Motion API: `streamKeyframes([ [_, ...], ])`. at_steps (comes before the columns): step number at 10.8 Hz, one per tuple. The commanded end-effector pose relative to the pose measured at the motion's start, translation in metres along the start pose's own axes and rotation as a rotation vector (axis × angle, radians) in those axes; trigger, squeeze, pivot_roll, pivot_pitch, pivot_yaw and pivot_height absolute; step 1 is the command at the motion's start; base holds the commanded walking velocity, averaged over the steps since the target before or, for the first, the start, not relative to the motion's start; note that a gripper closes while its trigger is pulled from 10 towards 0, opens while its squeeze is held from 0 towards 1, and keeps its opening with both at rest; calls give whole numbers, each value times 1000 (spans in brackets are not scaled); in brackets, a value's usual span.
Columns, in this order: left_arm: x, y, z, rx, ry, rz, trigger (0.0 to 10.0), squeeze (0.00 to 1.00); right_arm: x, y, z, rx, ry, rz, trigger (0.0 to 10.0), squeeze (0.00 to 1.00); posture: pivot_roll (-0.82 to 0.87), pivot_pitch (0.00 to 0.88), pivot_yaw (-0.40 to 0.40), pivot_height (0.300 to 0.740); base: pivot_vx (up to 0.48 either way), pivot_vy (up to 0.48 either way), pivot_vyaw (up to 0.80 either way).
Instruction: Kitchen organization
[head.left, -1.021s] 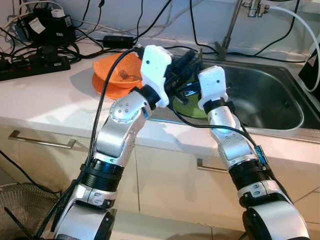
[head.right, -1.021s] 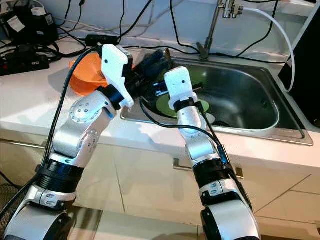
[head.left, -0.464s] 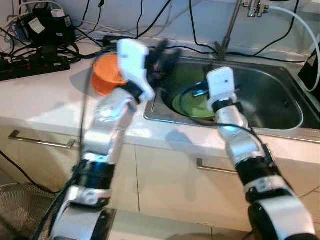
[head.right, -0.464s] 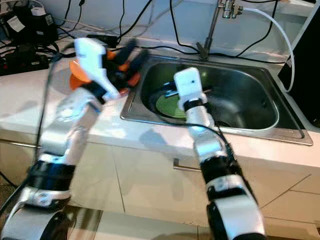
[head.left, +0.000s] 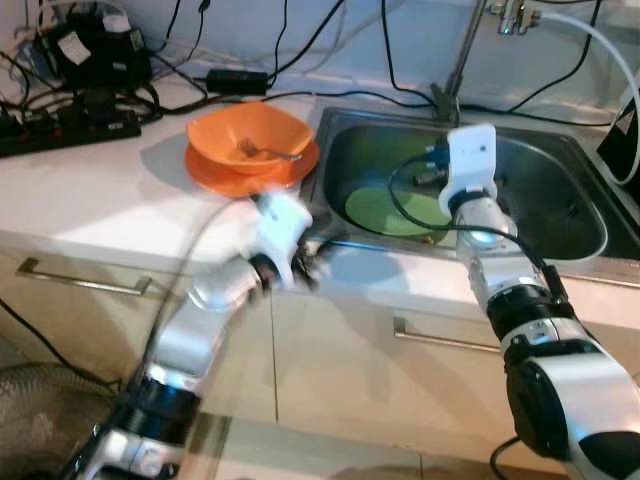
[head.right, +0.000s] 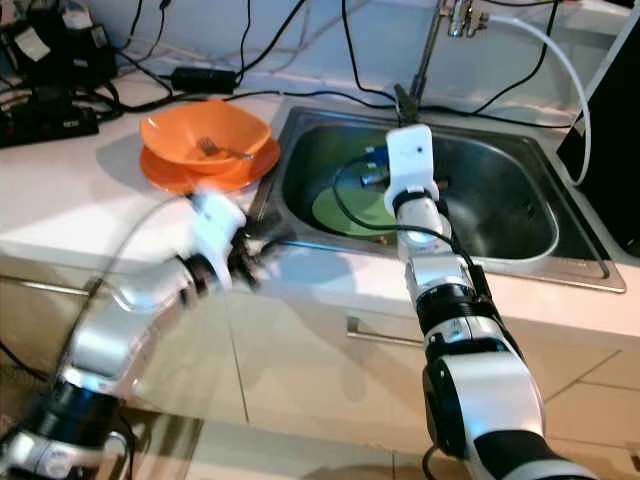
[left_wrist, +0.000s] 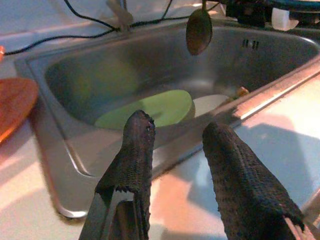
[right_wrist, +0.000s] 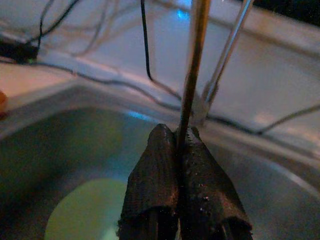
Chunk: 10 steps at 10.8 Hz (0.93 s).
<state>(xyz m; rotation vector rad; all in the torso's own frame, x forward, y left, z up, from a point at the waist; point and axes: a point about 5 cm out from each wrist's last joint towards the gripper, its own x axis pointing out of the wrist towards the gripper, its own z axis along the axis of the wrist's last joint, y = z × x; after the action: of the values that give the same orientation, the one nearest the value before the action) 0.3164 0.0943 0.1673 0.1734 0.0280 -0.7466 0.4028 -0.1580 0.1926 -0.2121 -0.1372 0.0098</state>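
Observation:
My right gripper (right_wrist: 177, 135) is shut on the thin metal handle of a spoon (right_wrist: 192, 65) and hovers over the steel sink (head.left: 560, 240); the spoon's bowl (left_wrist: 199, 31) hangs above the basin. Below it a green plate (head.left: 395, 212) lies on the sink bottom, with a small white item (left_wrist: 212, 104) beside it. My left gripper (left_wrist: 175, 125) is open with nothing between its fingers, low at the counter's front edge (head.left: 312, 262), blurred. An orange bowl (head.left: 250, 135) with a utensil inside sits on an orange plate (head.left: 215, 175) left of the sink.
A faucet (head.left: 455, 60) rises behind the sink. A power strip (head.left: 60, 130), adapters and many black cables crowd the counter's back left. Cabinet handles (head.left: 85, 285) run below the counter. An electric fan (head.left: 35, 420) stands on the floor at lower left.
My left gripper has pulled away from the right one at the sink's left and swung down to the counter's front edge. The right gripper has shifted right over the basin.

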Motion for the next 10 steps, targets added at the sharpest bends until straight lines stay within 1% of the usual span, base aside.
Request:
streamKeyframes([
  [1, 1, -4, 9, 12, -24, -13, 10000, 0, 4, -2, 4, 47, 12, -7, 10000, 0, 236, 30, -68, 740, 0, 0, 0],
  [2, 2, -8, 6, 1, -9, -20, 10000, 0, 4, 2, -2, 78, 55, 7, 10000, 0, 242, 28, -72, 740, 0, 0, 0],
  [4, 3, -16, 5, -12, 1, -48, 10000, 0, 1, 12, -15, 107, 129, 42, 10000, 0, 247, 27, -75, 740, 0, 0, 0],
  [5, 5, -24, 3, -21, 14, -72, 10000, 0, -3, 19, -25, 134, 180, 57, 10000, 0, 257, 28, -80, 740, 0, 0, 0],
  [6, 6, -33, -1, -33, 37, -108, 10000, 0, -7, 25, -33, 138, 218, 72, 10000, 0, 260, 28, -80, 740, 0, 0, 0],
  [7, 7, -39, -4, -47, 52, -128, 10000, 0, -8, 28, -36, 141, 229, 80, 10000, 0, 259, 29, -79, 740, 0, 0, 0],
  [10, 10, -44, -6, -52, 83, -135, 10000, 0, -12, 32, -44, 141, 266, 89, 10000, 0, 261, 22, -76, 740, 0, 0, 0],
])
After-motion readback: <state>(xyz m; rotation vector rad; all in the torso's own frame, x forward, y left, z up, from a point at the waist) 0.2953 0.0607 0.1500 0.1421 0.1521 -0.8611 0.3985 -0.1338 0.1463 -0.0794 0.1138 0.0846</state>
